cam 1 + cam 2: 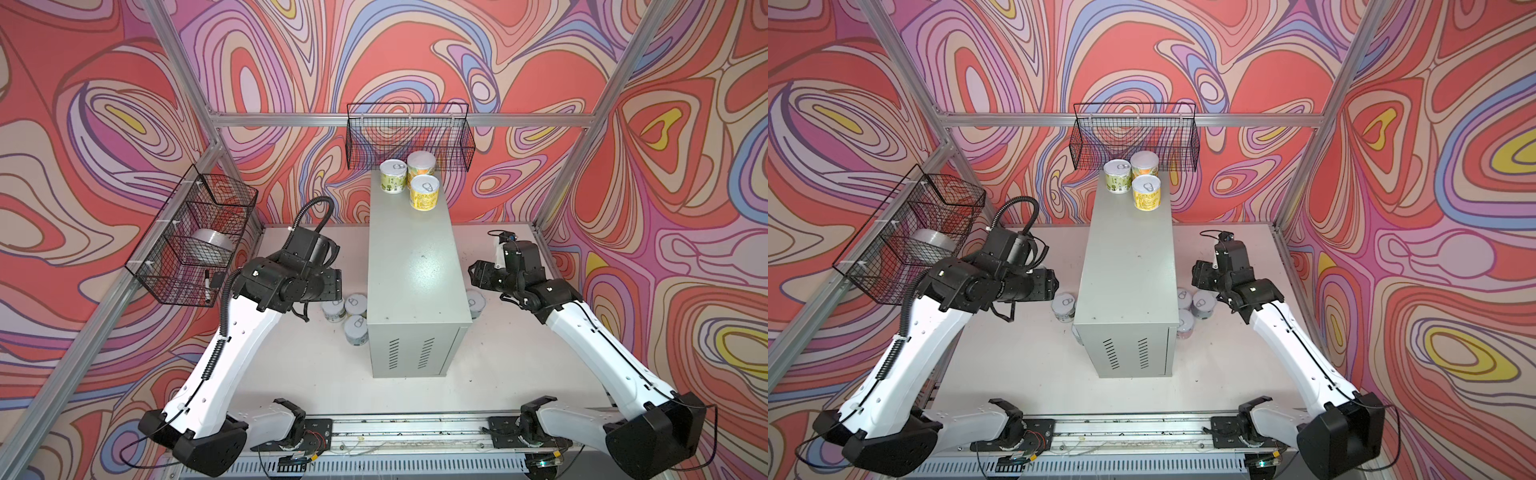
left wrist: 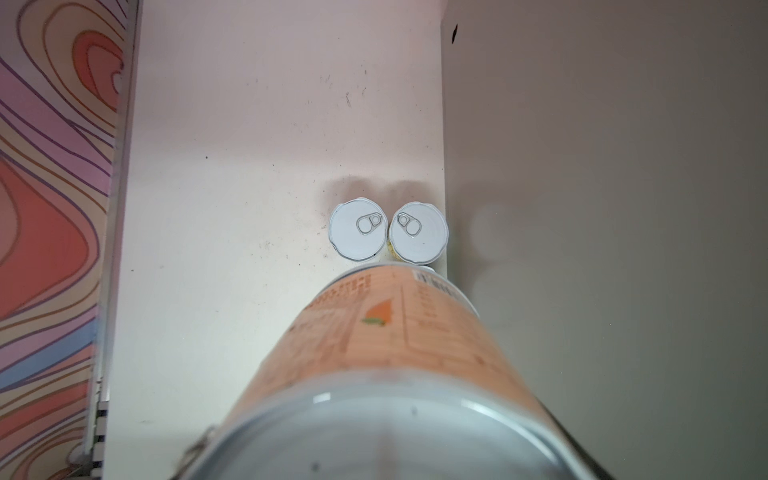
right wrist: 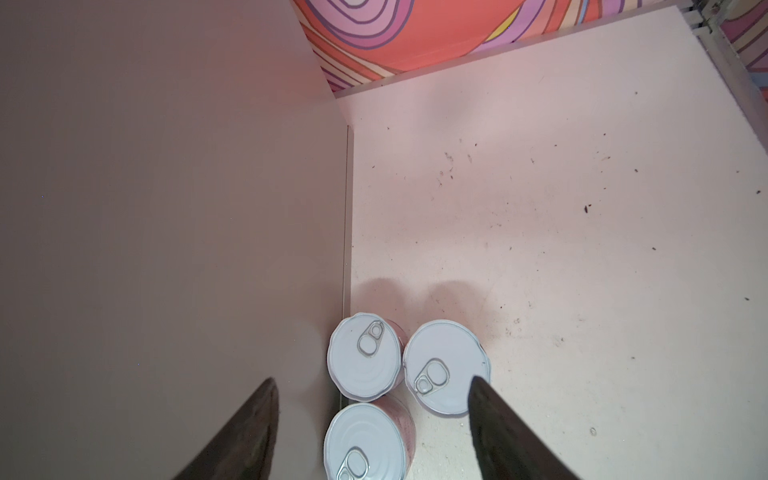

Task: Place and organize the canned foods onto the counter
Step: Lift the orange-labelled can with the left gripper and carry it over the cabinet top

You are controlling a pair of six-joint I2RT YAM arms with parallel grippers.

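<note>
**Top views.** The grey cabinet (image 1: 409,266) stands in the middle of the white desk (image 1: 316,374). Three cans (image 1: 422,192) are grouped at its far end, and the nearer part of its top is bare. Three more stand on the desk to the cabinet's left, and in a top view another three stand to its right. The left arm (image 1: 286,282) covers its own tip, so its load is out of sight here. The right claw (image 1: 478,275) hangs beside the cabinet's right wall, too dark to read.

**Left wrist view.** The left claw (image 2: 388,453) pinches an orange can (image 2: 399,345) above the desk, close to the cabinet's left wall. Its fingers are almost cut off by the frame. The can looks roughly upright, though it is blurred. It should be raised well above the cabinet's top before it swings right, then set down just near of the three without nudging them. Two lids (image 2: 358,229) show below, and a third is only a sliver.

**Right wrist view.** The right claw is spread and empty over the three right-hand cans. Their labels are mostly hidden.
</note>
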